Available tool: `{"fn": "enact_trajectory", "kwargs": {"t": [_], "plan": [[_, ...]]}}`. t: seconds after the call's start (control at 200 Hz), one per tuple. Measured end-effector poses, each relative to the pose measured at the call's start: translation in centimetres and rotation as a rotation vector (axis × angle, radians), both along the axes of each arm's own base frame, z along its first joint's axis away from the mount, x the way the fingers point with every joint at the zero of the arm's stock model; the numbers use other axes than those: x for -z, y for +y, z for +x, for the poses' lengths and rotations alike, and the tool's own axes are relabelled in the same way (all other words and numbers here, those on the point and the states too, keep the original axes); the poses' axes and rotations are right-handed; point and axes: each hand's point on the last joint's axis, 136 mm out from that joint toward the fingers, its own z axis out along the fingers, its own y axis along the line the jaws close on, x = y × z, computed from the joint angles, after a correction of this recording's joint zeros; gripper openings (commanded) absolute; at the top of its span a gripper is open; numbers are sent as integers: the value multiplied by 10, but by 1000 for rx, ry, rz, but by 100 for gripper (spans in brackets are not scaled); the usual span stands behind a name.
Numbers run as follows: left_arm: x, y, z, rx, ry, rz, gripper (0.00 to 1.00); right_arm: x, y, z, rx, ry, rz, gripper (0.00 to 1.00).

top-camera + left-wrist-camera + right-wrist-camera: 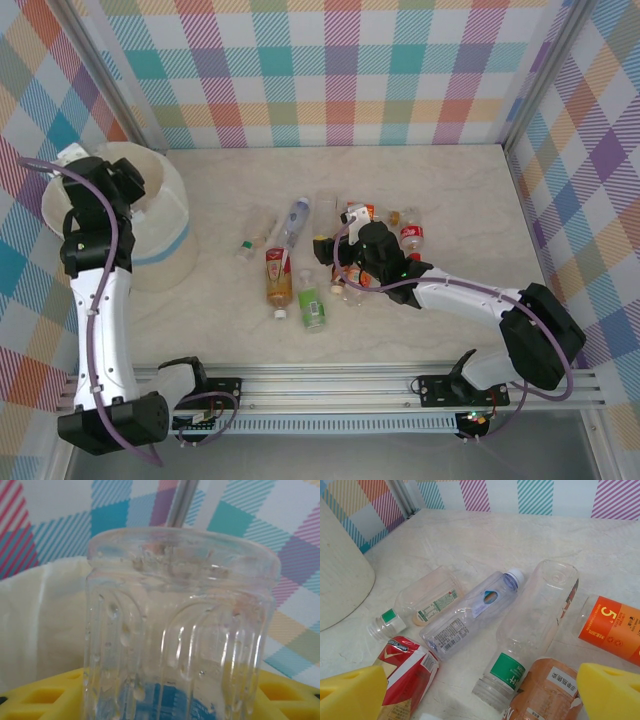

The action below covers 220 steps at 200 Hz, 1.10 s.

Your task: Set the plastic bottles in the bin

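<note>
1. The left claw point(162, 702) is clamped on a ribbed bottle point(180, 620) of clear plastic. Its thick round base faces the wrist camera, droplet-like specks dot its wall, and a blue patch shows low down. Blocky yellow pads point(40, 697) sit on either side of it.
2. Seen from above, that arm hangs over the bin point(172, 235). The bin is a round, soft-sided white tub with a pale blue band near its base. It stands by the left edge of the bench point(470, 190), toward the far-left corner.
3. The right claw point(480, 695) is spread apart, its yellow fingertips point(610, 692) low over the bottles lying mid-bench.
4. Under it, clear crushed bottles lie on their sides:
   - a red-label bottle point(407, 672)
   - a blue-label bottle point(470, 615) with a white cap
   - a larger green-band bottle point(535, 620)
   - a green-and-white-label bottle point(425, 600)
   - an orange-label bottle point(610, 630)
   - a brownish-label bottle point(545, 690)
5. The bench top is pale, smooth and marble-veined. Pastel plaid walls point(340, 70) close in three sides, and a ribbed aluminium rail point(330, 385) runs along the near edge.
</note>
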Motion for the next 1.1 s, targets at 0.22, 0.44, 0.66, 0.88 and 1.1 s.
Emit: {"fn": "enact_trajectory", "kwargs": {"t": [0.22,0.44,0.66,0.88,1.1], "plan": [[16,33,11,-72,63,-42,54,0,0,0,1,3,3,97],[52,33,30,-36,175,-134,81,3,-1,0,4,10,-6,97],[41,-36,50,149,216,-97,100,3,-1,-1,8,18,-1,97],[31,-118,53,328,227,-10,100,5,-4,0,24,26,-1,98],[81,-195,29,556,313,-32,100,10,-11,3,69,39,-16,97]]}}
